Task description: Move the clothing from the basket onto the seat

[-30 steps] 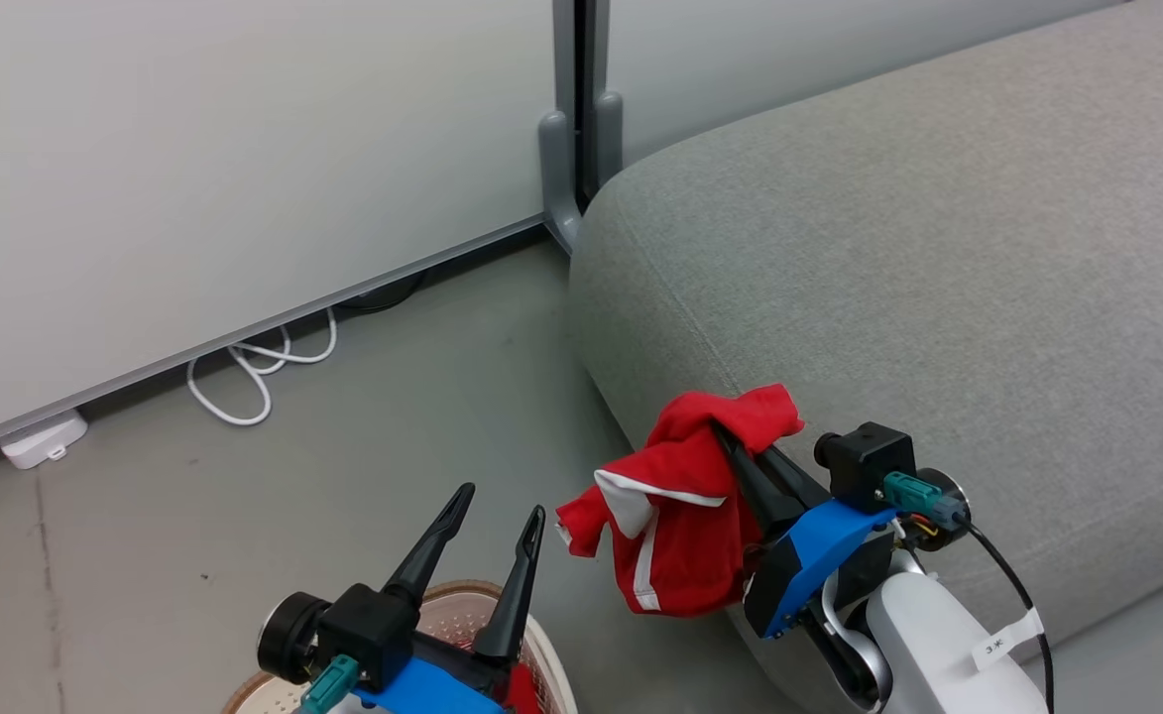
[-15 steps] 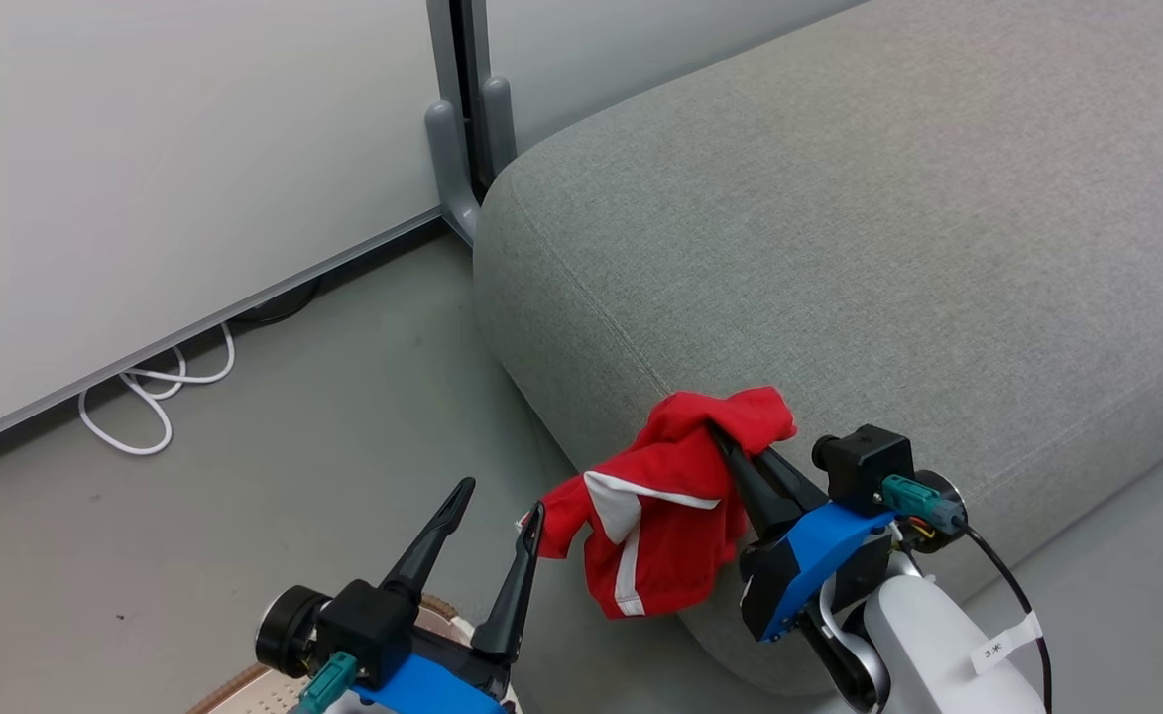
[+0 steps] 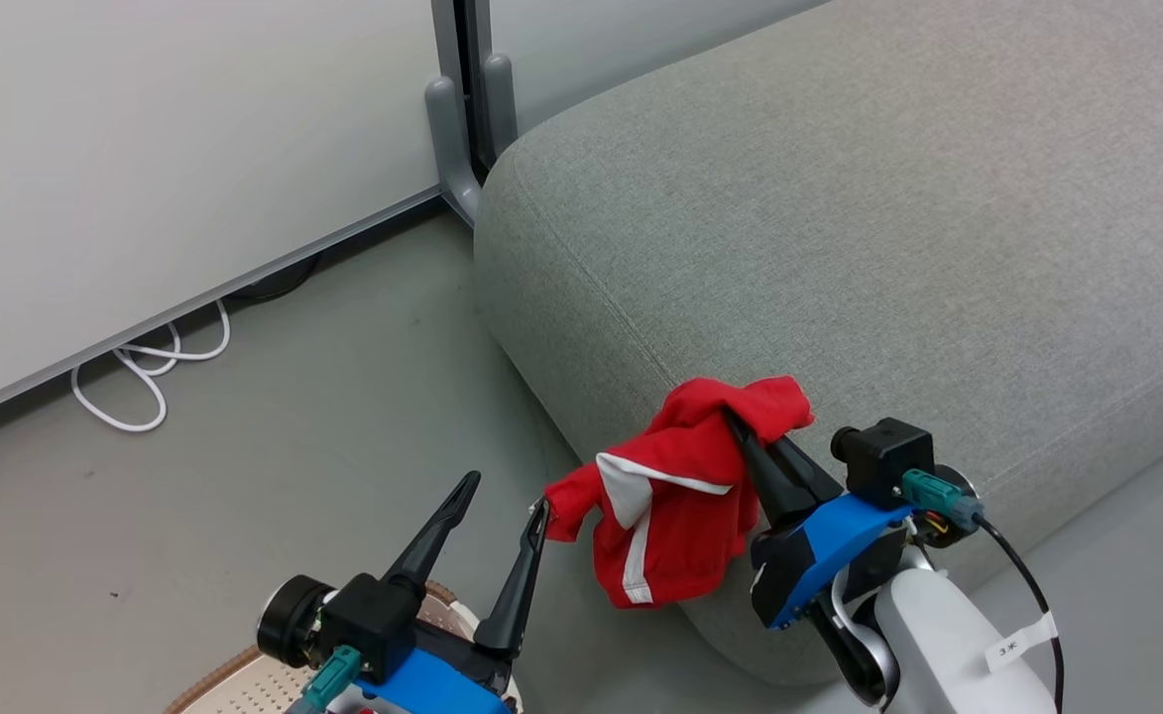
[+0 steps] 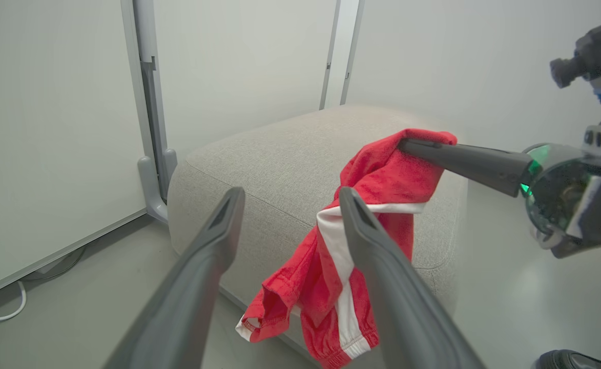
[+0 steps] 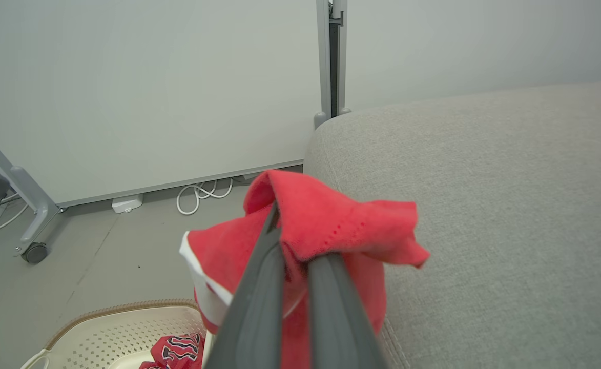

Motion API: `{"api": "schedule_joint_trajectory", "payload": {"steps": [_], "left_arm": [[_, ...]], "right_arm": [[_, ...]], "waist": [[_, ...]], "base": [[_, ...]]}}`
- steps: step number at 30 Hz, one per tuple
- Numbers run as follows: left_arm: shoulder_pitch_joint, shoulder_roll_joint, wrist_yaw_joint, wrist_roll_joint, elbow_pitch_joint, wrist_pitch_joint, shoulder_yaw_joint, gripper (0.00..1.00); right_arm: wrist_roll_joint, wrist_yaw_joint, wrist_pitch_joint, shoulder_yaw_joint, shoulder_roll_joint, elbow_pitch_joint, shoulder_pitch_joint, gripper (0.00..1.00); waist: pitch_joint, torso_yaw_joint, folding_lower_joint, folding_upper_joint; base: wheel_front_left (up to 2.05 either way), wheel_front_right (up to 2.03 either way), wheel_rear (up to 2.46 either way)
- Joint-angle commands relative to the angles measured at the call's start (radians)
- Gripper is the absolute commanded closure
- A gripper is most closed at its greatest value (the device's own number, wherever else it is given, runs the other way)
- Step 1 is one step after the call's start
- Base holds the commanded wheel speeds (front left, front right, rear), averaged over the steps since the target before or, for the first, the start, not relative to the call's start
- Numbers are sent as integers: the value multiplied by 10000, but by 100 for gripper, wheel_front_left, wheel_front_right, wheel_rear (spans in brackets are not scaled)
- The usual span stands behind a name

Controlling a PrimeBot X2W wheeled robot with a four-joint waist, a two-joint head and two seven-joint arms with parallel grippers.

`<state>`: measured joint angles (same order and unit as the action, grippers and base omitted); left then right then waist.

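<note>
One red garment (image 3: 680,516) hangs from the right claw (image 3: 740,428) (tips clamped on it) at the edge of the seat (image 3: 839,248); left claw (image 3: 504,496) spread wide, empty, just beside the cloth.

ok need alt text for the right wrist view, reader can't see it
The right gripper is shut on a bright red fabric garment with white trim, held by the rounded edge of a large light grey fabric sofa. At lower left, a cream-white perforated plastic basket with a brown rim holds a second red garment with black-and-white lettering.
</note>
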<state>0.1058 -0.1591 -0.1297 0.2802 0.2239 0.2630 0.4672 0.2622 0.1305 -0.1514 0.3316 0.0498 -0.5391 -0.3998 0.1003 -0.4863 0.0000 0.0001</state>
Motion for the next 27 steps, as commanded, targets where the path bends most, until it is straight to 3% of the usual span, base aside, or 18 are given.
{"api": "schedule_joint_trajectory", "payload": {"steps": [1,6,14,20,23,27], "left_arm": [[179,-87,-9,-16,-27,27,14,0],[276,-218,-9,-74,-161,27,-41,0],[607,-555,-9,-257,-626,27,-59,0],[1002,-896,-9,-389,-1066,27,-15,0],[1371,-1168,-9,-492,-1348,27,78,0],[1906,-1604,-9,-627,-1797,27,62,0]], "right_arm": [[22,5,-118,-84,10,69,-100,100],[-267,5,-161,-546,15,207,-787,100],[-1024,5,313,-2327,251,809,-2947,100],[-1276,5,740,-3249,1007,1397,-4393,100],[-1497,5,1056,-3659,1718,1623,-5085,100],[-1477,5,1179,-4920,2270,1699,-5832,100]], "waist": [[109,76,0,-1],[464,127,0,-1],[1504,348,0,-1],[2409,623,0,-1],[3050,876,0,-1],[3957,1211,0,-1]], "base": [[0,0,0],[0,0,0],[0,0,0],[0,0,0],[0,0,0],[0,0,0]]}}
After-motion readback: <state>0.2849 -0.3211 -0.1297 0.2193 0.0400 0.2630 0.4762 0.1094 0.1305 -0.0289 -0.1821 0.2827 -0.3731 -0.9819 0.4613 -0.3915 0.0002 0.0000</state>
